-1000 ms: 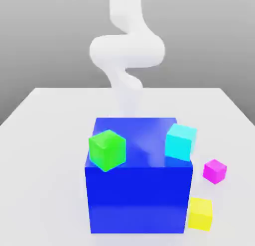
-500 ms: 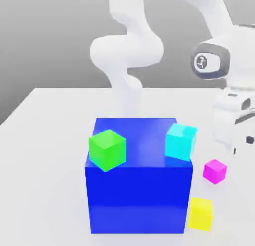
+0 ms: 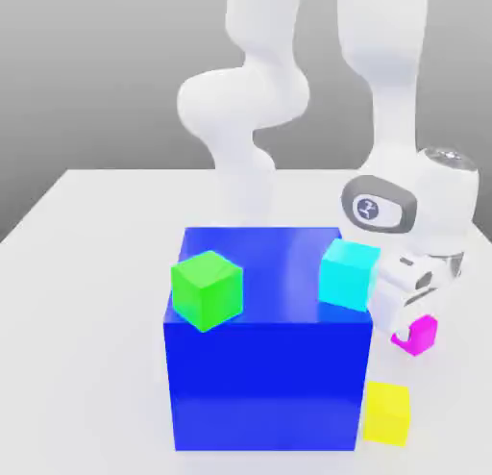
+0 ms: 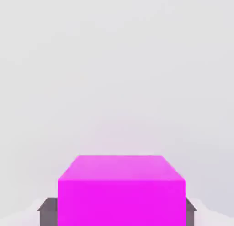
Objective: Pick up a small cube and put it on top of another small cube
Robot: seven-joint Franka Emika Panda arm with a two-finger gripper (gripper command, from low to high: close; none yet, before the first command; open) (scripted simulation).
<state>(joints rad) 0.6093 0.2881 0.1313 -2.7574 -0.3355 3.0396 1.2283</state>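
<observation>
Magenta cube — sits on the white table, just off the big blue cube's side toward the exterior view's right, low beside its upper corner; only its outer and lower part shows past the white hand that has come down over it; in the hand view the magenta cube stands squarely between the two dark fingers, one grey pad showing at each of its flanks, both pads tight against the sides; gripper clenched on the magenta cube, the cube resting on the table surface as far as can be told.

Gripper in the exterior view — pointing down, one fingertip showing in front of the magenta cube, the other hidden; wrist housing with the round grey joint above it, close to the blue cube's upper corner.

Cyan cube — on top of the big blue cube, at the edge toward the exterior view's right, slightly overhanging that edge; near the hand but apart from the magenta cube.

Green cube — on the blue cube's top, at the near corner toward the exterior view's left, tilted.

Yellow cube — on the table, nearer the camera than the magenta one, just beside the blue cube's lower corner.
</observation>
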